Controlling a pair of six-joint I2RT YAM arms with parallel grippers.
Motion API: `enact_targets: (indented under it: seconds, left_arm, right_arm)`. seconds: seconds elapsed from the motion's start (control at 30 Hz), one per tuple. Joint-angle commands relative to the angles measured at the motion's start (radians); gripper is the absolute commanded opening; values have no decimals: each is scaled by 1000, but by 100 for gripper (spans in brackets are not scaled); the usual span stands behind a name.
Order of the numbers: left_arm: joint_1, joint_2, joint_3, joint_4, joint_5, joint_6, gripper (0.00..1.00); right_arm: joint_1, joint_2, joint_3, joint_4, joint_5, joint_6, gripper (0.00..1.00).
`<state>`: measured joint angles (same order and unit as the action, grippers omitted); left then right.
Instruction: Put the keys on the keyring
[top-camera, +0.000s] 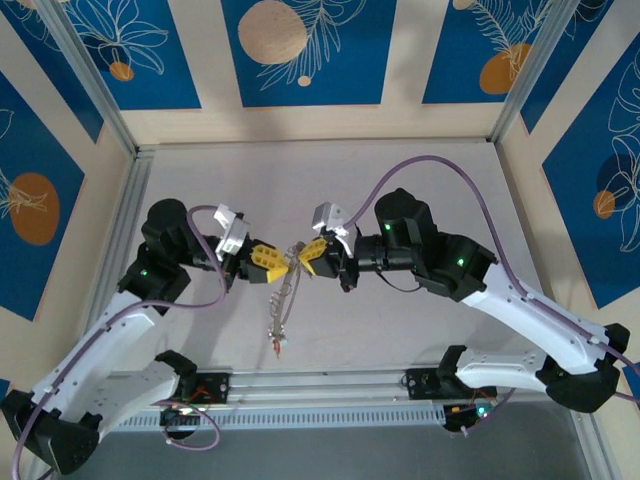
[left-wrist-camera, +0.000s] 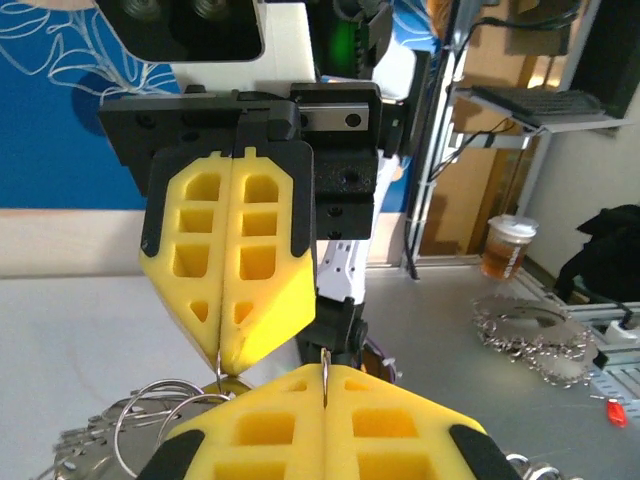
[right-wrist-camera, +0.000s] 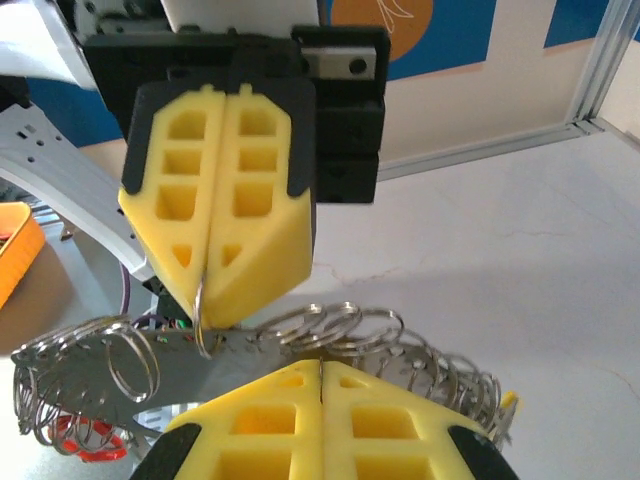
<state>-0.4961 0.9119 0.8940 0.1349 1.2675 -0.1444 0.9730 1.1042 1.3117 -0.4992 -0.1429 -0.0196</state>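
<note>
— Where is the keyring?
— The keyring (top-camera: 284, 296) is up in the air over mid-table. Its top is caught between the two grippers and the rest dangles toward the table (top-camera: 300, 180). A bunch of small metal rings (right-wrist-camera: 400, 362) sits along the wire, and a red tag (top-camera: 278, 345) hangs lowest.
— And the grippers?
— They are tip to tip, close together. The left gripper (left-wrist-camera: 324, 372) has its pads pressed together, with the thin wire coming out of the seam. The right gripper (left-wrist-camera: 228, 362) is pressed together too, with a bit of wire hooking out under its tips.
— So what's the step?
— I'd say working a small metal ring so a key can go on. I cannot tell whether the loop is open, because the pads hide it.
— How to do it well?
— Make one gripper the anchor and move only the other, slowly, along the wire's line. Avoid twisting, since thin wire will likely spring or slip out of soft pads. Hold the free end higher than the bunch, or the rings may slide off.
</note>
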Motion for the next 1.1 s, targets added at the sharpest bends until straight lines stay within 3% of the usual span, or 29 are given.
enact_targets:
  seconds: [0.0, 0.23, 0.53, 0.77, 1.07]
  left_arm:
    - [11, 26, -43, 467, 119, -309, 0]
    - [8, 191, -91, 1252, 140, -877, 0]
    - [4, 206, -82, 1271, 168, -909, 0]
    - [5, 209, -75, 1260, 171, -904, 0]
    - [10, 186, -75, 1134, 159, -805, 0]
  right_arm:
    - [1, 12, 76, -29, -18, 38, 0]
    - [19, 20, 170, -187, 58, 36, 0]
    - [71, 56, 267, -331, 126, 9, 0]
    - [113, 80, 301, -330, 126, 28, 0]
    - [146, 81, 341, -338, 143, 73, 0]
